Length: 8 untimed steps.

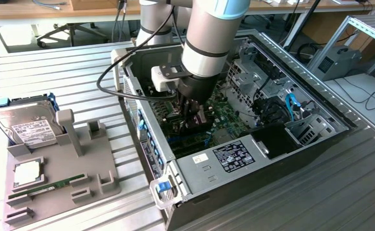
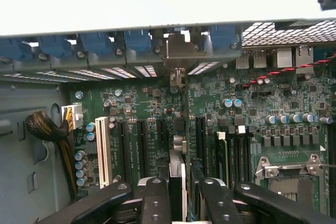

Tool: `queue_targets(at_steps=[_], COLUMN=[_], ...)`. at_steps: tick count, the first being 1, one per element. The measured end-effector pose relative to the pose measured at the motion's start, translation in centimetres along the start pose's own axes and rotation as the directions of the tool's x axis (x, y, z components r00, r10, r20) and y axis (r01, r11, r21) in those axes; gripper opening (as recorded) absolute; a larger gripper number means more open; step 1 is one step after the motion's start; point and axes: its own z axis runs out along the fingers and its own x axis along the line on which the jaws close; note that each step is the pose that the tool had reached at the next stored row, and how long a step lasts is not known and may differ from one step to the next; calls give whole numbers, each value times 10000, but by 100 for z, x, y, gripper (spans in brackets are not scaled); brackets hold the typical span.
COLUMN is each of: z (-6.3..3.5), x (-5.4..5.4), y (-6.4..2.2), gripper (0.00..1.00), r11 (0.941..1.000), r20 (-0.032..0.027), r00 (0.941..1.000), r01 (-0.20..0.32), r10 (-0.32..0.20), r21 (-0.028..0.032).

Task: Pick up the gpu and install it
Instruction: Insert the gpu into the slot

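Exterior view: a robot arm reaches down into an open computer case (image 1: 341, 127) lying on a slatted metal table (image 1: 58, 72). Its gripper (image 1: 197, 118) is low over the green motherboard (image 1: 229, 120), with the gpu (image 1: 200, 117) pinched between its fingers and held on edge. On the exterior view's left sits a grey parts holder (image 1: 78, 168) carrying a hard drive (image 1: 27, 125) and a memory stick (image 1: 49, 185).

Wrist view: the black fingers (image 2: 155, 200) are closed on the gpu (image 2: 177, 182), seen edge-on as a thin card running toward its silver bracket (image 2: 181, 51) at the case's rear wall, just above the expansion slots (image 2: 142, 148). The card looks light and stiff but fragile; the safest hold is probably across its flat faces near the middle, clear of the fan and the contact edge.
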Motion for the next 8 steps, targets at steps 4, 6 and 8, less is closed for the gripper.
queue_targets(at_steps=[4,6,8], z=[-1,0,2], x=[0,-2,-8], y=[0,-1,-4], gripper=[27,27,27], r11=[10000,9998,9995], r20=[-7,-11,-19], r00=[10000,9998,9995], r01=[70,184,320], r10=[-70,-184,-320], r21=[-1,-1,-2])
